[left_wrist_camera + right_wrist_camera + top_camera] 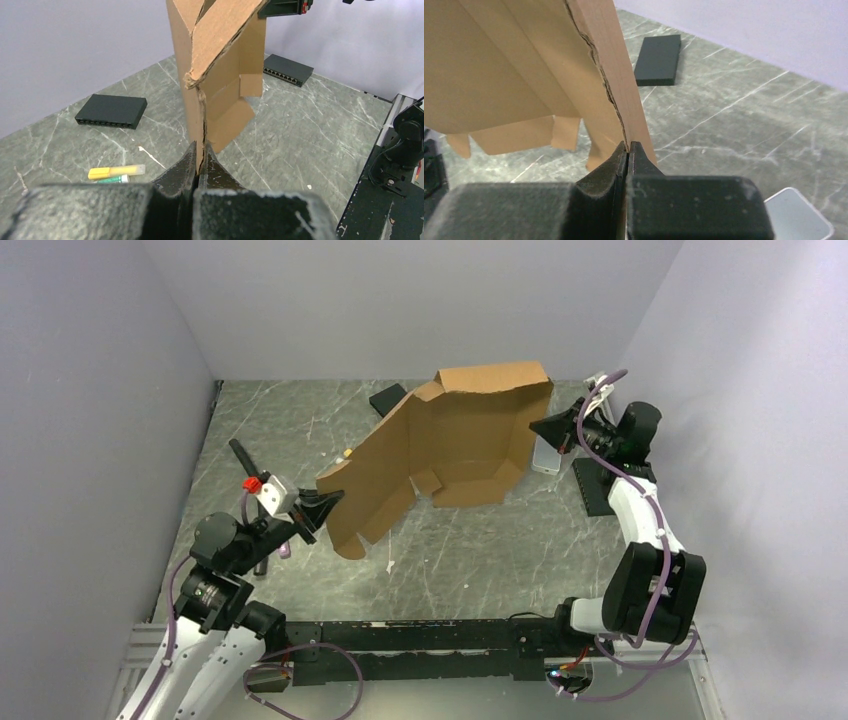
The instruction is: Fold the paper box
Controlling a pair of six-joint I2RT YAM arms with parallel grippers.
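Top external: brown corrugated paper box (460,435), creased, ragged-edged; L jaws, R jaws tight on opposite edges.

The top camera looks down from high behind the near edge, taking in the whole counter (480,560). Each wrist camera sits just behind its own fingers, very near. The one behind the left fingers (180,170) looks rightward, and the one behind the right fingers (604,175) looks leftward. All three views share the paper box (450,440) and the far black slab (387,398).
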